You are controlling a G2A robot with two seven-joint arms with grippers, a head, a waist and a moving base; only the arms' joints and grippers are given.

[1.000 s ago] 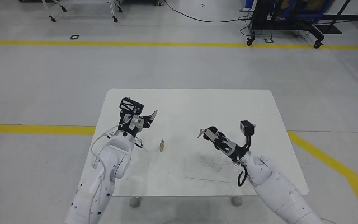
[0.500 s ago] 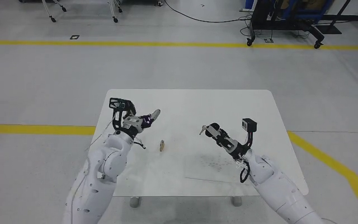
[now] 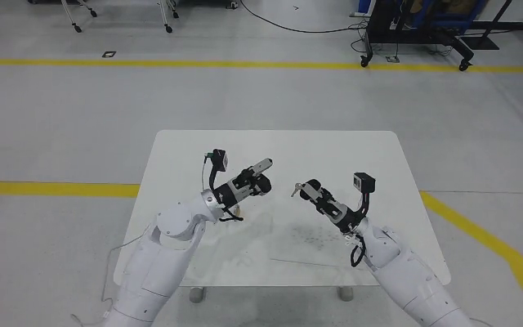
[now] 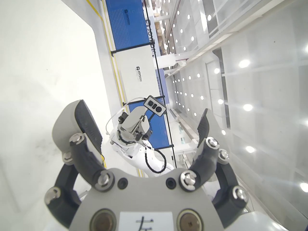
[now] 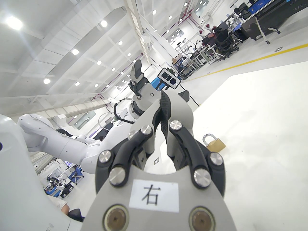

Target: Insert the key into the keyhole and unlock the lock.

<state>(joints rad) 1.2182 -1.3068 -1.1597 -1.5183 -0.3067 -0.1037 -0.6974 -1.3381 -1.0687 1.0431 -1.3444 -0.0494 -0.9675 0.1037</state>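
Insertion is judged pending: a small silver key (image 3: 292, 194) is clamped in the right gripper (image 5: 164, 102), and the spread left gripper (image 4: 143, 114) is heading for it, not for the brass padlock.

We mark a white worktop (image 3: 343, 155) with rounded corners. One lock (image 5: 214, 143) lies directly on it, a brass body with a silver shackle, resting flat on the surface. Faint dark scuffs (image 3: 310, 237) mark the worktop on the right arm's side, near the front edge.

Brass-gold lock (image 5: 215, 144), white table (image 3: 343, 155).
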